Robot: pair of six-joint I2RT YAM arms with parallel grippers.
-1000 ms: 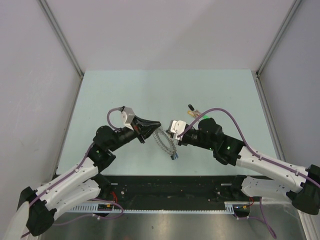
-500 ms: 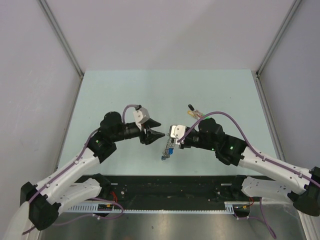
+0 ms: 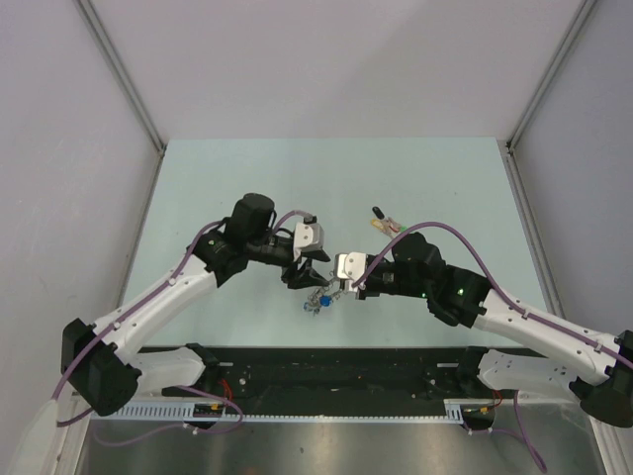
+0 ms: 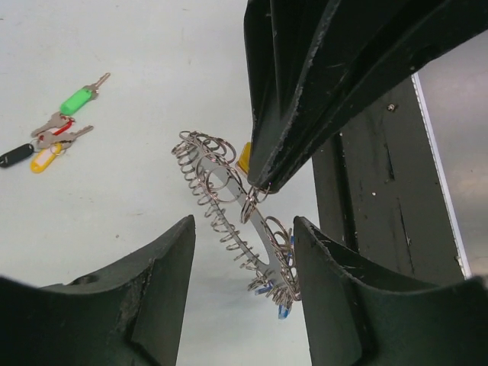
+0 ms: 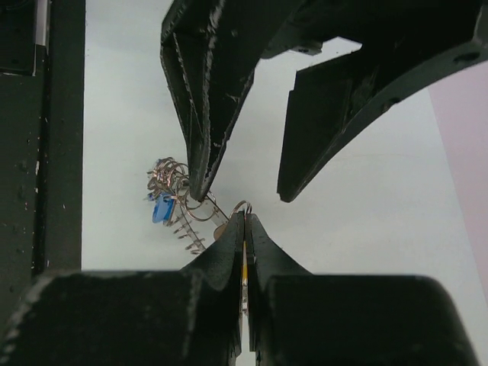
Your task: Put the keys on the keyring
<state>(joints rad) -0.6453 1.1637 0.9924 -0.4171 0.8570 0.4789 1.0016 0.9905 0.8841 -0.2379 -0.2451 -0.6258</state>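
The keyring (image 4: 229,217), a flat grey ring fringed with small silvery rings, hangs tilted above the table from my right gripper (image 4: 258,183). That gripper (image 5: 244,217) is shut on a yellow-headed key (image 4: 244,158) and its small split ring. A blue key (image 5: 161,207) dangles from the keyring's low end (image 3: 316,300). My left gripper (image 4: 244,223) is open, with its fingers (image 4: 164,290) just short of the keyring and not touching it. In the top view my left gripper (image 3: 309,269) faces my right gripper (image 3: 334,287). Loose keys (image 4: 53,133) with green, red, yellow and black heads lie on the table.
The loose keys (image 3: 388,226) lie just behind my right arm's forearm (image 3: 435,277). The dark rail (image 3: 336,361) at the table's near edge runs close below the hanging keyring.
My left gripper has let go of the keyring and opened, and its arm has swung right. The keyring still hangs from my right gripper.
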